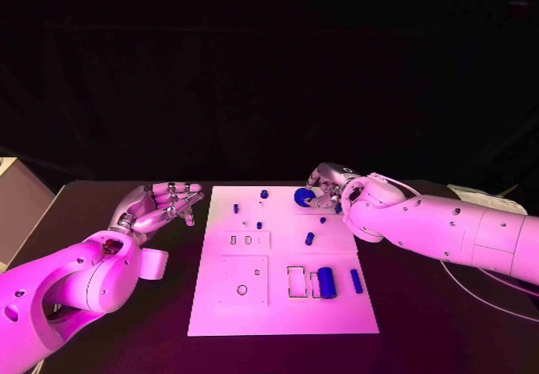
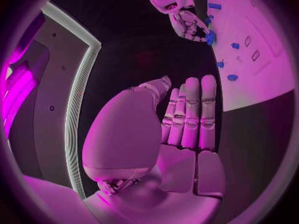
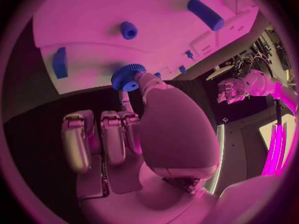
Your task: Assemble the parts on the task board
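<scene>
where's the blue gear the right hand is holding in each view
Head view: blue gear at the task board's far edge, at the right hand's fingertips.
Left wrist view: gear under the distant right hand, at the board's edge.
Right wrist view: gear at this hand's fingertips.
Shared landmark: the white task board.

Both arms are chunky, smooth, rounded white shells with small dark screw holes dotted along them. The left arm (image 1: 79,284) has a little red spot near the wrist, maybe a connector, hard to tell. A thin cable loops off the right arm (image 1: 449,230). The left hand (image 1: 157,206) and right hand (image 1: 332,185) are silvery metal, with segmented fingers and smooth domed palm covers.
</scene>
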### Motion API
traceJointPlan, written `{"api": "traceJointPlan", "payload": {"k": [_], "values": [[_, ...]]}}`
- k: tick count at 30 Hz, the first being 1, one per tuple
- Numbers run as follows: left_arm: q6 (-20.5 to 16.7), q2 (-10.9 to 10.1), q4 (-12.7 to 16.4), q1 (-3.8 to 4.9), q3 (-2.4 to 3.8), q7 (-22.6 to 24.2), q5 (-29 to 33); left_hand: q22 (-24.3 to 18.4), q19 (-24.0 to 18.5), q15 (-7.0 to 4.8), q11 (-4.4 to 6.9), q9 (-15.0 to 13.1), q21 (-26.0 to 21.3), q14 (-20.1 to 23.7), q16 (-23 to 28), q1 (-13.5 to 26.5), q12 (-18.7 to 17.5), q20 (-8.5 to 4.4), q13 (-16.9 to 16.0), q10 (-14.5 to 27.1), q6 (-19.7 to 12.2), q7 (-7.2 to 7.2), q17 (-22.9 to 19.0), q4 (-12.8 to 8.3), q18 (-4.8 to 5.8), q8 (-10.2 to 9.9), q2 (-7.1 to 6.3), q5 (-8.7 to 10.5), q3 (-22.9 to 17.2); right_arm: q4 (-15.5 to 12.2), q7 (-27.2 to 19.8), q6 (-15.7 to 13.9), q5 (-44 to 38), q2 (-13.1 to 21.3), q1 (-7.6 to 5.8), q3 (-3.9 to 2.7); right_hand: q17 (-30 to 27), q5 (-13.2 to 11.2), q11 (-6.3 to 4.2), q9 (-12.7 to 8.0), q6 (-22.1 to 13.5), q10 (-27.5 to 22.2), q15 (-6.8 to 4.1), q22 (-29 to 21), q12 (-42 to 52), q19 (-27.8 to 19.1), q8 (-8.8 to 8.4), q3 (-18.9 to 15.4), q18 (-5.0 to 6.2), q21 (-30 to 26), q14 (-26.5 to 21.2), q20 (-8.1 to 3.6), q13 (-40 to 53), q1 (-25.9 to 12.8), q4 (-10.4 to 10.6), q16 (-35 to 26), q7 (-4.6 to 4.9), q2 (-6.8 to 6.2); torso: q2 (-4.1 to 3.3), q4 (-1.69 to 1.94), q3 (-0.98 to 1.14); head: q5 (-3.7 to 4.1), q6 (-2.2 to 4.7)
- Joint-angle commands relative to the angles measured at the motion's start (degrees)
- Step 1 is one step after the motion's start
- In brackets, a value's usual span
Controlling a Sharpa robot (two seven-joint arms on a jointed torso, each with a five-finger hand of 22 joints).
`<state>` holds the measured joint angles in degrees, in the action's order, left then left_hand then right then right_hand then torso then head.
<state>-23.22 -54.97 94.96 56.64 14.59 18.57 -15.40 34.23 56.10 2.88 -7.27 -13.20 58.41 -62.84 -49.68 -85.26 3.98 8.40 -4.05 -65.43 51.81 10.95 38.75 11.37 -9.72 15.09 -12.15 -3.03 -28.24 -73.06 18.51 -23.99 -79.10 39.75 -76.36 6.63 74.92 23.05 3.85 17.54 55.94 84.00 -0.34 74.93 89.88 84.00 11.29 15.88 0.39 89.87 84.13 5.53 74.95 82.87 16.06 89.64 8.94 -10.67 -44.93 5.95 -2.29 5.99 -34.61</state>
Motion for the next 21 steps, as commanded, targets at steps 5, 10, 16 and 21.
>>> {"api": "traceJointPlan", "payload": {"k": [5,10,16,21], "values": [[0.75,0.20,0.08,-0.01,0.04,0.53,0.07,0.06,-0.28,0.02,-0.01,-0.06,0.32,0.13,-0.31,0.42,-0.06,-0.06,-0.07,0.48,-0.42,-0.03,0.08,0.01,-0.87,-0.26,-0.12,0.05,-0.43,-2.97,-0.37,-4.66,-8.38,-1.79,-0.09,-0.07,15.08,0.15,-0.36,0.22,1.41,6.00,-0.36,15.07,0.12,6.00,0.41,0.43,-0.39,0.13,5.87,-0.23,15.05,-0.19,-0.11,0.36,-0.94,-0.65,0.04,0.11,-0.06,0.10,0.04],[0.77,0.29,0.04,-0.01,0.04,0.52,0.07,0.06,-0.28,0.02,-0.01,-0.06,0.32,0.13,-0.31,0.42,-0.06,-0.06,-0.07,0.48,-0.42,-0.03,0.08,0.01,-0.87,-0.26,-0.12,0.05,-0.43,-2.31,-0.12,-4.27,-10.11,-4.45,-0.04,0.09,15.08,0.09,-0.38,0.23,1.47,6.00,-0.39,15.07,0.12,6.00,0.44,0.54,-0.39,0.13,5.87,-0.26,15.05,-0.20,-0.13,0.36,-0.96,-0.73,0.09,0.17,-0.16,0.04,0.05],[0.81,0.42,0.02,-0.01,0.04,0.50,0.08,0.06,-0.28,0.02,-0.01,-0.06,0.32,0.13,-0.31,0.42,-0.06,-0.06,-0.07,0.48,-0.42,-0.03,0.08,0.01,-0.87,-0.26,-0.12,0.05,-0.43,0.02,0.38,-3.35,-11.23,-7.75,0.56,0.45,15.08,-0.02,-0.40,0.23,1.50,6.00,-0.42,15.07,0.12,6.00,0.44,0.64,-0.39,0.13,5.87,-0.29,15.05,-0.21,-0.15,0.36,-0.98,-0.82,-0.07,0.09,-0.16,-0.07,0.13],[0.87,0.55,0.00,-0.01,0.04,0.48,0.08,0.12,-0.37,0.03,-0.03,-0.10,0.46,0.18,-0.36,0.45,-0.07,-0.04,-0.06,0.54,-0.46,-0.02,0.07,-0.09,-0.87,-0.28,-0.13,0.05,-0.53,2.32,0.76,-2.76,-11.84,-10.07,1.10,0.63,15.08,-0.09,-0.41,0.23,1.47,6.00,-0.43,15.07,0.12,6.00,0.42,0.70,-0.39,0.13,5.87,-0.30,15.05,-0.23,-0.15,0.36,-0.98,-0.87,-0.06,0.20,-0.24,-0.14,0.03]]}}
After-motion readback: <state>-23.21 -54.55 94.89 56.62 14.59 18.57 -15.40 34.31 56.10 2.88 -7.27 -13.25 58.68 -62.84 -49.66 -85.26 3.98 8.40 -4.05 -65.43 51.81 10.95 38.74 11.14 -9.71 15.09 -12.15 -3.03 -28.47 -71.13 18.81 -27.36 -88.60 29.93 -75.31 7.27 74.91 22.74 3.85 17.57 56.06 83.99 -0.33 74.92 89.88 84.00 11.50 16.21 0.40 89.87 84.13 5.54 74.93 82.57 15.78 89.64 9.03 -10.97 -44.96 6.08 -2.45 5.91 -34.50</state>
